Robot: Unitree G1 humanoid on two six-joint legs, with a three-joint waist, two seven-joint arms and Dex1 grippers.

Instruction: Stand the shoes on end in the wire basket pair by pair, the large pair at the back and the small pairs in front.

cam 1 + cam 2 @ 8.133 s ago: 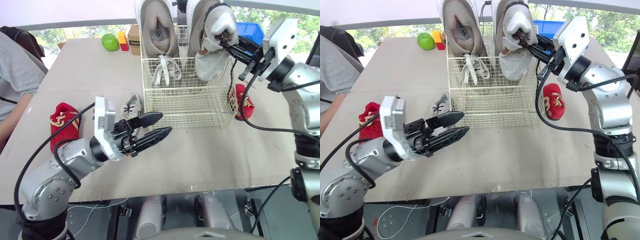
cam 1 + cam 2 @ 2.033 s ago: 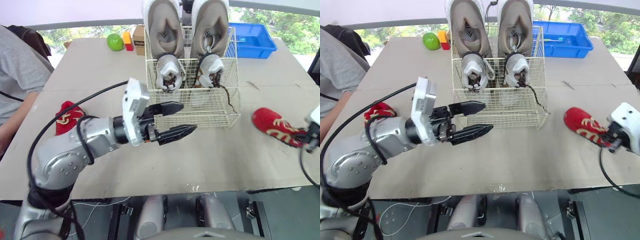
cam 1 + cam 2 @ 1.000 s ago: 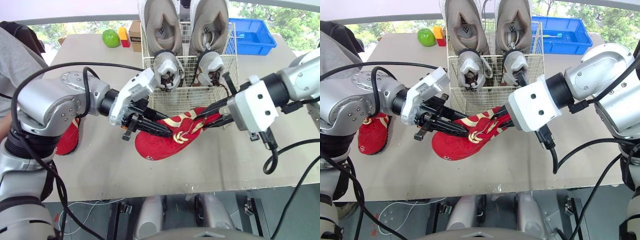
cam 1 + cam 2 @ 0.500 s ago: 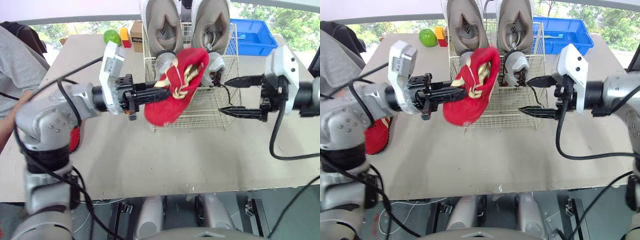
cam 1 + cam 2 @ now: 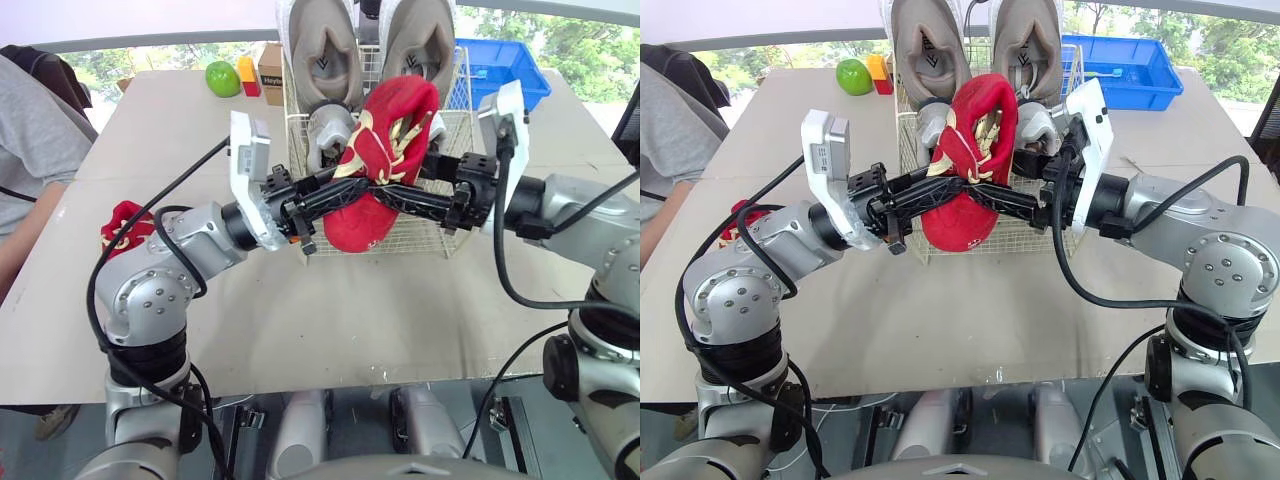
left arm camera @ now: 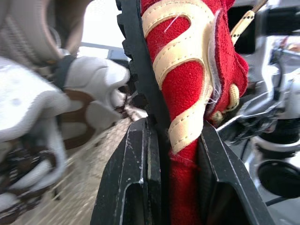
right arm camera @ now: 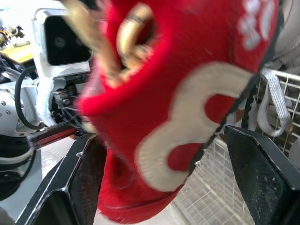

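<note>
While the big grey pair [image 5: 325, 40] and small grey pair [image 5: 325, 130] stand in the basket [image 5: 455, 135], our left hand [image 5: 355, 190] is clenched on one red shoe [image 5: 385, 140] held up by its front, we cannot tell if our right hand [image 5: 395, 195] grips too, and the other red shoe [image 5: 125, 225] lies on the tabletop [image 5: 400, 300].

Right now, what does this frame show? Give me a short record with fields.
held: red shoe, roughly on end, in front of the wire basket
left gripper: shut on the red shoe
right gripper: at the shoe's other side
in basket: large grey pair at back, small grey pair in front
on table: second red shoe
</note>
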